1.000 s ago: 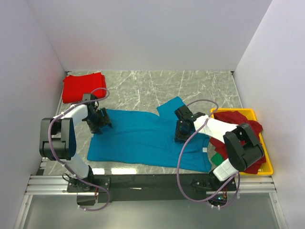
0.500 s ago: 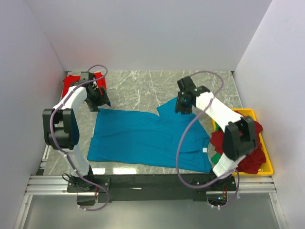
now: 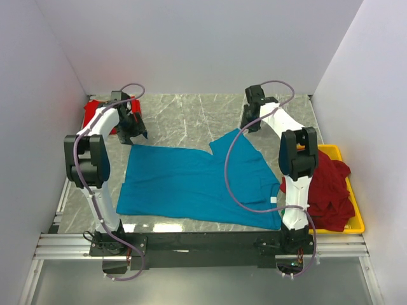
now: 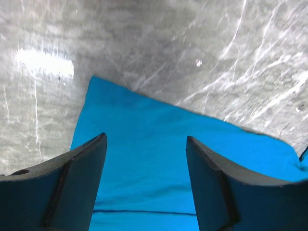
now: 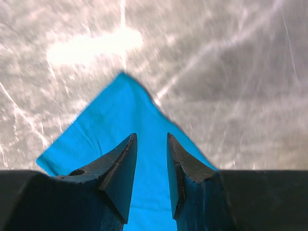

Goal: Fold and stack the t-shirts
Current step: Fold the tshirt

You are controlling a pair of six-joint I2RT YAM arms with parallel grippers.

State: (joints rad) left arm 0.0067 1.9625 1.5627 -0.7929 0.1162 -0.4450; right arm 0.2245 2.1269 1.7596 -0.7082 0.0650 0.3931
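Comparing with a second ago: both grippers were low on the teal-blue t-shirt (image 3: 191, 181), the left at its left edge and the right near mid-body. Both have since lifted off and swung out to the far side of the marble table (image 3: 191, 114).

Left gripper (image 3: 135, 132): now at the shirt's far-left corner, just beside the folded bright red t-shirt (image 3: 95, 114). In the wrist view the jaws are spread wide, with the teal corner lying flat on the marble below the gap and nothing between the fingers (image 4: 77, 178).

Right gripper (image 3: 247, 124): arm stretched out, hovering just past the far sleeve. In the wrist view the jaws are drawn close, with a narrow slot left between them. Teal sleeve cloth shows through that slot, and nothing looks pinched.

Shirt: spread flat mid-table, with the collar end at the right near the yellow tray (image 3: 357, 223). The far-left corner sits slightly further out than it did, and the left edge looks straighter. The dark red t-shirts (image 3: 327, 187) lie heaped in the tray, not yet folded.

Judgement: smoothing looks finished and no cloth is held by either arm. Both are placed to take the far edge, so the first fold probably starts from here. One shirt is folded, one laid out, and the tray heap is yet to do.
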